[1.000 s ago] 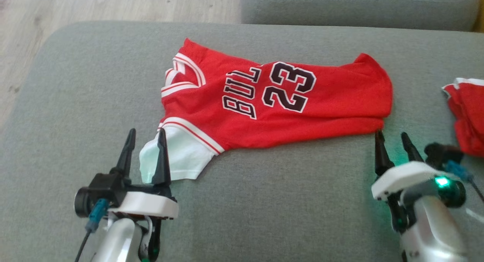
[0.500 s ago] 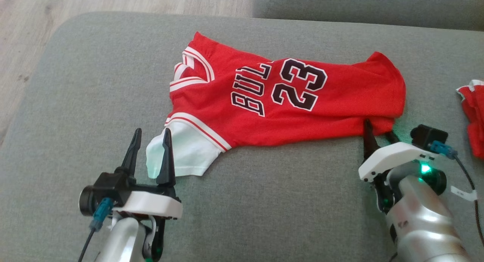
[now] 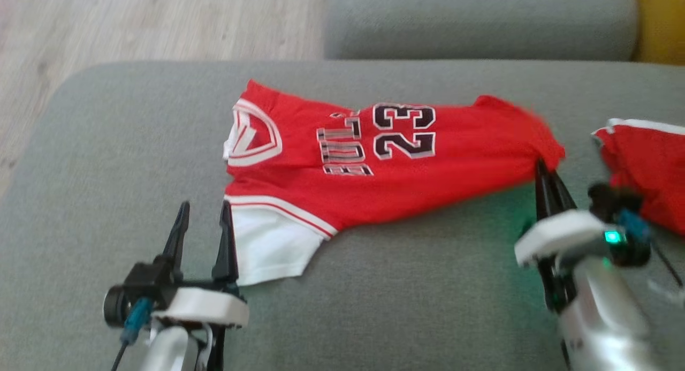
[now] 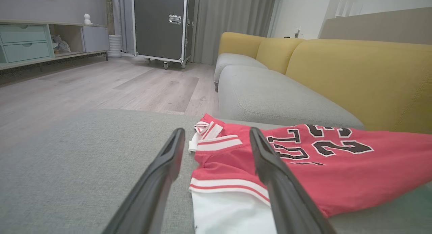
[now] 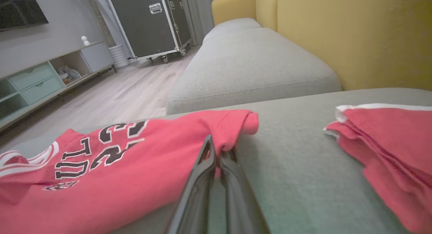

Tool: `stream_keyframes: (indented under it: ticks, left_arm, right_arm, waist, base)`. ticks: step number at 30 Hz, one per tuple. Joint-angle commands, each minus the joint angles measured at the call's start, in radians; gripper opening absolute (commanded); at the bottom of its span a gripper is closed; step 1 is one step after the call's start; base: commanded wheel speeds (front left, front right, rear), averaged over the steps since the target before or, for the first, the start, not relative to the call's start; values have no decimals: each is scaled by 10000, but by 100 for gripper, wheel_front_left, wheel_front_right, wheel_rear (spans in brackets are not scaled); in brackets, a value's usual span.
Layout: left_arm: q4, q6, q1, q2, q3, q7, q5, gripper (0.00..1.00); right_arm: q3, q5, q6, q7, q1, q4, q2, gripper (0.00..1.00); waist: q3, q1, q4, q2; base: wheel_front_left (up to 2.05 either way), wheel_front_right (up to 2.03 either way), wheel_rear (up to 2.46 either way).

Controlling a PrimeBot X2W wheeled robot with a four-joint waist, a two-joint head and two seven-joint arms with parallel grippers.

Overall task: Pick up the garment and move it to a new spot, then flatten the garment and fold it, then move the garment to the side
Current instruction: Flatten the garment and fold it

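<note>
Red jersey [image 3: 385, 183] spread on a grey woven sofa cushion [image 3: 374, 312], pinched at one corner.

Smooth fabric with black, white-edged lettering and white striped trim lies lengthwise at the middle of the head view, its plain white sleeve [image 3: 267, 248] pointing to 7 o'clock. At 4 o'clock the right gripper [image 3: 545, 170] has its two dark tapered fingers pressed together on the jersey's hem corner (the cloth bunches into a small roll just past the tips). At 7 o'clock the left gripper [image 3: 205, 206] stands with jaws well apart, one finger at the sleeve's edge, the other over bare cushion. A second red cloth [image 3: 647, 167], white-edged, sits at 3 o'clock, apart from the jersey.
</note>
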Motion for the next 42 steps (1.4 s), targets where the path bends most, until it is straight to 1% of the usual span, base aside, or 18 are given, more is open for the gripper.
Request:
stream_keyframes:
  ticks: [1,4,7,8,13,17,20,23,24,25,30,31,32,36,39,42]
  left_arm:
    - [-342,-42,-28,63,445,-95,96,100]
    - [-372,-84,136,42,466,-95,126,100]
    - [-394,-93,234,20,473,-95,141,100]
    - [-394,-93,234,20,473,-95,141,100]
    - [-452,-136,335,-12,449,-95,151,100]
    - [-416,-196,213,-33,349,-95,172,100]
    - [-369,-236,-4,-46,264,-95,185,100]
    - [-318,-262,-229,-57,152,-95,182,100]
    - [-266,-290,-369,-64,43,-95,174,100]
    - [-231,-304,-431,-67,-9,-95,163,100]
    - [-106,-315,-713,-76,-184,-95,78,100]
    - [-99,-311,-745,-78,-203,-95,59,100]
    - [-95,-304,-767,-78,-217,-95,43,100]
    - [-62,-261,-823,-81,-194,-95,-16,100]
    - [-72,-196,-819,-81,-147,-95,-59,100]
    - [-116,-170,-774,-82,-102,-95,-82,100]
  right_arm:
    - [126,-234,-7,-133,488,-854,13,0]
    - [-171,-560,-7,-107,1238,-1786,13,0]
    - [-466,-858,-7,271,1873,-2744,13,0]
    - [-466,-858,-7,271,1873,-2744,13,0]
    - [-626,-905,-7,1243,2453,-4339,13,0]
    - [-695,-1331,-7,2039,2250,-4930,13,0]
    - [-723,-1729,-7,2663,1686,-4746,13,0]
    - [-764,-2272,-7,3207,923,-4049,13,0]
    - [-887,-2750,-7,3498,406,-3389,13,0]
    - [-982,-3163,-7,3674,177,-3018,13,0]
    - [-1603,-4426,-7,4001,-826,-1160,13,0]
    - [-1646,-4636,-7,3982,-967,-827,13,44]
    - [-1697,-4797,-7,3913,-1098,-542,13,100]
    - [-1654,-4697,-7,3269,-1533,326,13,100]
    - [-1418,-4248,-7,2498,-1686,676,13,100]
    - [-1081,-3664,-7,1708,-1647,763,13,100]
  waist:
    - [-389,1,-304,-1]
    - [-611,1,-383,-1]
    - [-738,1,-366,-1]
    - [-738,1,-366,-1]
    - [-675,1,-221,-1]
    - [-385,1,31,-1]
    - [-101,1,283,-1]
    - [197,1,560,-1]
    - [364,1,759,-1]
    - [433,1,860,-1]
    - [710,1,1281,-1]
    - [741,1,1322,-1]
    - [761,1,1349,-1]
    - [766,1,1314,-1]
    - [667,1,1117,-1]
    - [527,1,830,-1]
  base:
    - [0,0,0]
    - [0,0,0]
    - [0,0,0]
    - [0,0,0]
    - [0,0,0]
    - [0,0,0]
    - [0,0,0]
    - [0,0,0]
    - [0,0,0]
    - [0,0,0]
    - [0,0,0]
    - [0,0,0]
    - [0,0,0]
    - [0,0,0]
    - [0,0,0]
    - [0,0,0]
